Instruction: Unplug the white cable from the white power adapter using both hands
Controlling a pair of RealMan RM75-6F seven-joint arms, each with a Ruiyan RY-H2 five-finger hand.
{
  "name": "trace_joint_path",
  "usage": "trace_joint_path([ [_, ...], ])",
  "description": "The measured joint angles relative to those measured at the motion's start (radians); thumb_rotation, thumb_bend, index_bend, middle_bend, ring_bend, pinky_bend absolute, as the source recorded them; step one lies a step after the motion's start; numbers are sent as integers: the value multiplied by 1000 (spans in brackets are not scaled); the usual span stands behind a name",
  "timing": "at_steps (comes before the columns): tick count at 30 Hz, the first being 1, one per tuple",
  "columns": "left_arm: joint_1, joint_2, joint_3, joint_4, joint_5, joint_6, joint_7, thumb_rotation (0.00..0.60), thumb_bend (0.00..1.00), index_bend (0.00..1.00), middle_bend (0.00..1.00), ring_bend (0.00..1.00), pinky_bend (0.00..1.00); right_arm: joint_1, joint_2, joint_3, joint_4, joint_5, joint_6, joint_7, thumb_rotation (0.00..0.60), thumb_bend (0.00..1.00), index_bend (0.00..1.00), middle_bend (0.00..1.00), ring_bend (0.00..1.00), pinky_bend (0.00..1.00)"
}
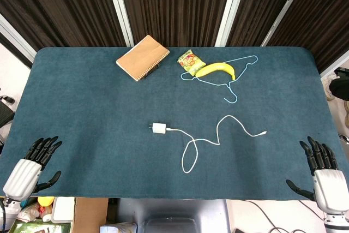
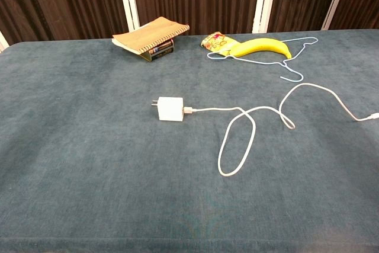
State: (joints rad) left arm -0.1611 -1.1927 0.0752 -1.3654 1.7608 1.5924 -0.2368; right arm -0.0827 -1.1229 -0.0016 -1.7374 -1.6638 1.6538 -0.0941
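**Both robot hands waiting at the near corners, charger untouched**

Left robot hand (image 1: 34, 162) is sitting at the near left edge of the bench (image 1: 82, 118), fingers spread apart and gripping nothing. The right robot hand (image 1: 322, 168) is mirroring it at the near right edge, likewise spread and empty. Both are lying well apart from the work, which suggests the reach is not yet begun.

The white power adapter (image 2: 170, 109) is lying flat near the middle of the bench, its metal prongs pointing toward the left robot hand's side. Its long axis is running left to right, and the white cable (image 2: 237, 140) is plugged into the face turned toward the right robot hand. From there the cable is trailing rightward, curling into a loop toward the near edge, then arching away to a free end at the right. That layout seems to favour the left robot hand pinning the adapter while the right one pulls the plug straight out along the same line.

At the far side a notebook (image 1: 143, 57), a snack packet (image 1: 190, 61), a banana (image 1: 216, 70) and a blue hanger (image 1: 240, 75) are resting clear of the job.
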Motion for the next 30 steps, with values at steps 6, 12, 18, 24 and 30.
trace_joint_path([
  [6, -12, -15, -1, -3, 21, -1, 2, 600, 383, 0, 0, 56, 156, 2, -1, -5, 1, 0, -12, -4, 600, 243, 0, 0, 0, 0],
  [12, -53, -88, -35, -48, 48, 13, -4, 600, 384, 12, 46, 559, 830, 6, -6, -2, 1, 6, -18, -13, 600, 243, 0, 0, 0, 0],
  [18, -139, -100, -63, -217, 15, -144, 12, 600, 380, 76, 84, 839, 1000, 19, -17, 2, -2, 20, -50, -35, 600, 242, 0, 0, 0, 0],
  [24, -236, -165, -137, -336, -143, -342, 216, 600, 380, 82, 86, 889, 1000, 30, -24, 11, -4, 47, -69, -51, 600, 243, 0, 0, 0, 0],
  [30, -341, -306, -234, -362, -354, -453, 504, 600, 381, 88, 95, 905, 1000, 34, -24, 21, -2, 73, -76, -51, 600, 243, 0, 0, 0, 0],
])
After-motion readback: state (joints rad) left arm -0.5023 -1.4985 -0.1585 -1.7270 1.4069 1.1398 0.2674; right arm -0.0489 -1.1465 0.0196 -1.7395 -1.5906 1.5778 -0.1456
